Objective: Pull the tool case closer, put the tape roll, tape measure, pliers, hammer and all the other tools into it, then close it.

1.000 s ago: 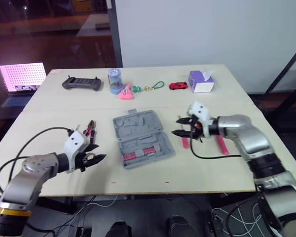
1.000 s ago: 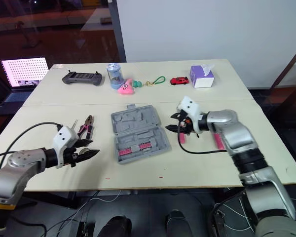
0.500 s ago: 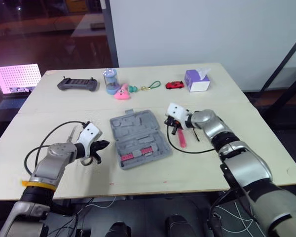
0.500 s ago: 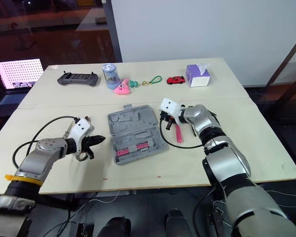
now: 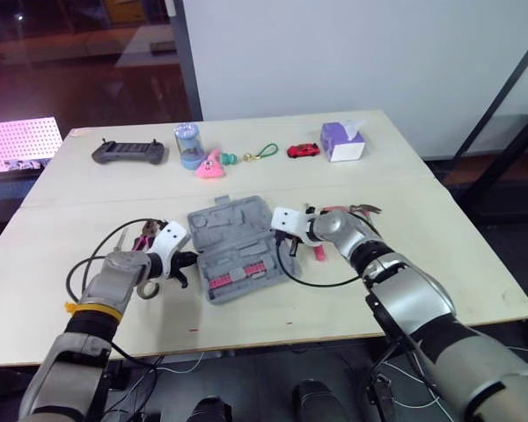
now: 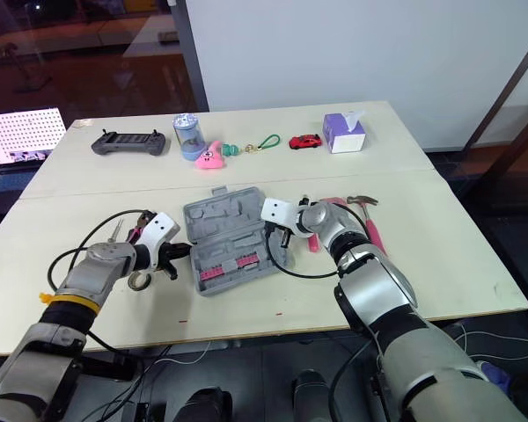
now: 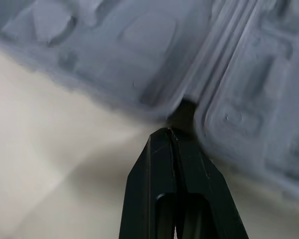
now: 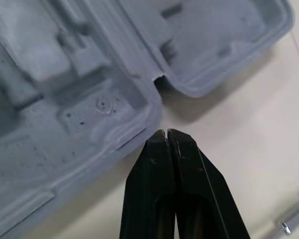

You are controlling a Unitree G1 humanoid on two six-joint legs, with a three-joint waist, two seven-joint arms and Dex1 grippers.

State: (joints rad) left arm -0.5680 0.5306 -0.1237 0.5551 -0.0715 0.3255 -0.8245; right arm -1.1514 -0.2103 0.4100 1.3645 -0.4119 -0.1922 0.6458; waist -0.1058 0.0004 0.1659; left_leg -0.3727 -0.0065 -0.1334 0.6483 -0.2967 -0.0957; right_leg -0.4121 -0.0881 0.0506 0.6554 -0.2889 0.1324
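The grey tool case (image 5: pixel 233 230) lies open and flat at the table's middle, with red bits in its near half. My left gripper (image 5: pixel 185 262) is shut, its tips against the case's left edge at the hinge notch (image 7: pixel 182 107). On the opposite edge my right gripper (image 5: pixel 287 246) is also shut, tips at the other hinge notch (image 8: pixel 157 82). The pliers (image 5: pixel 143 237) and a tape ring (image 6: pixel 139 281) lie by my left wrist. A hammer (image 6: pixel 363 201) and a pink-handled tool (image 5: pixel 318 252) lie right of the case.
Along the table's far side sit a game controller (image 5: pixel 128 152), a blue cup (image 5: pixel 187 143), a pink toy (image 5: pixel 209 164), a green lanyard (image 5: pixel 264 154), a red toy car (image 5: pixel 301 150) and a purple tissue box (image 5: pixel 341 142). A lit pink screen (image 5: pixel 18 145) stands off the left edge.
Both grippers have moved inward to the case's two side edges, and their fingers have gone from open to shut. The camera has also shifted.
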